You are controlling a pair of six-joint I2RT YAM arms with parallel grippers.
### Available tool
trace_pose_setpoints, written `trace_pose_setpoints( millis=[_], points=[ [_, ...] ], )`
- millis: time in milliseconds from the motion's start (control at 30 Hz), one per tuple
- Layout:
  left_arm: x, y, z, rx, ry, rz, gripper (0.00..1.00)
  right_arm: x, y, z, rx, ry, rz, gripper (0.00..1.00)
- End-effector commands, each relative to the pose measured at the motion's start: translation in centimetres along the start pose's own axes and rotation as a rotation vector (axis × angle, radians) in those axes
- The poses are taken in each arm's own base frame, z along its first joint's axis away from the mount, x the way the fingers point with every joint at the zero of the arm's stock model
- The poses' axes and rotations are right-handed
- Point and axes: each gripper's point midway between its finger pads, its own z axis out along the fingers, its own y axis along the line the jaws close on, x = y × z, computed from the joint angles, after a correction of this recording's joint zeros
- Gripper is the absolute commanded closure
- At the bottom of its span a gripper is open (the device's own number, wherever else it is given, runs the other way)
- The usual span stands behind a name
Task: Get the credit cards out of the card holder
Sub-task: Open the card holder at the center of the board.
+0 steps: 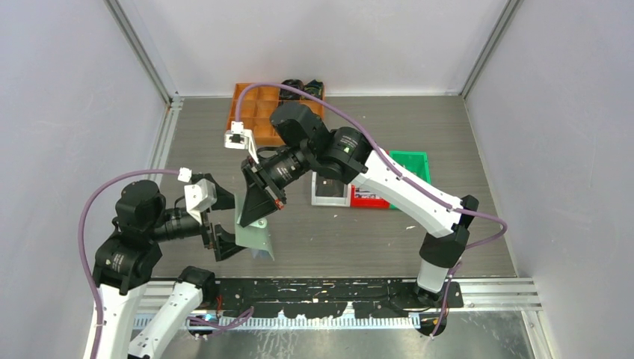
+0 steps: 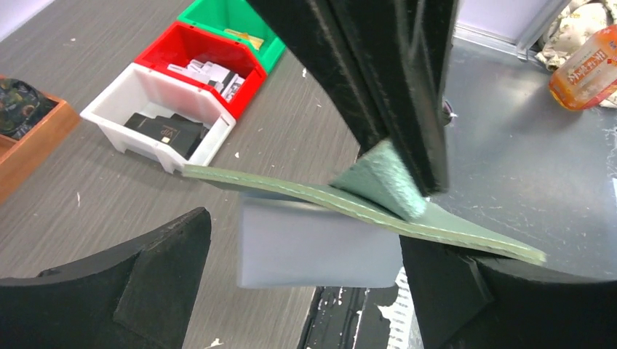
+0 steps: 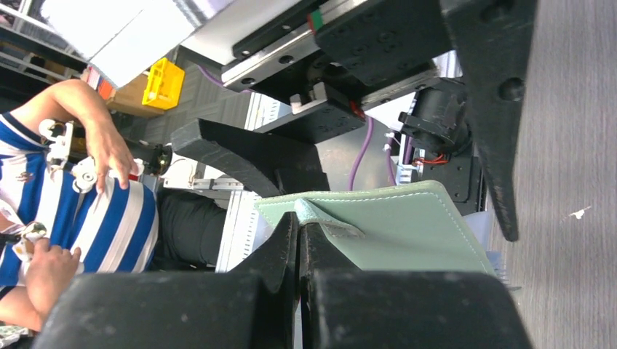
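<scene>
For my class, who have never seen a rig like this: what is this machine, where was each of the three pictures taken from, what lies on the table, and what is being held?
These are two robot arms bolted to a table's near edge. The overhead picture comes from a fixed camera above; the other two come from cameras on each wrist.

The right end effector is shut on the little tab of the card holder, a pale green wallet, lifting it off the table. The left end effector is open beside it. In the left wrist view a pale card hangs below the wallet.

Further back sit an orange tray and white, red and green bins.
</scene>
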Motion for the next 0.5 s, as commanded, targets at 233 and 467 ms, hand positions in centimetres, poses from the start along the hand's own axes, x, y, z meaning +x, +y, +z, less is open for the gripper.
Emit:
trace_pose_setpoints(
  millis=[233,467],
  points=[
    [-2.2,2.8,-0.2,-0.152,-0.037,0.03,0.0,-0.9,3.5,-0.4,-0.121,-0.026,-0.069,0.99],
    [-4.2,-2.7,-0.1,0.154,-0.071,-0.066,0.0,-1.0,4.0,-0.5,-0.14,-0.028,-0.084,0.99]
  ],
)
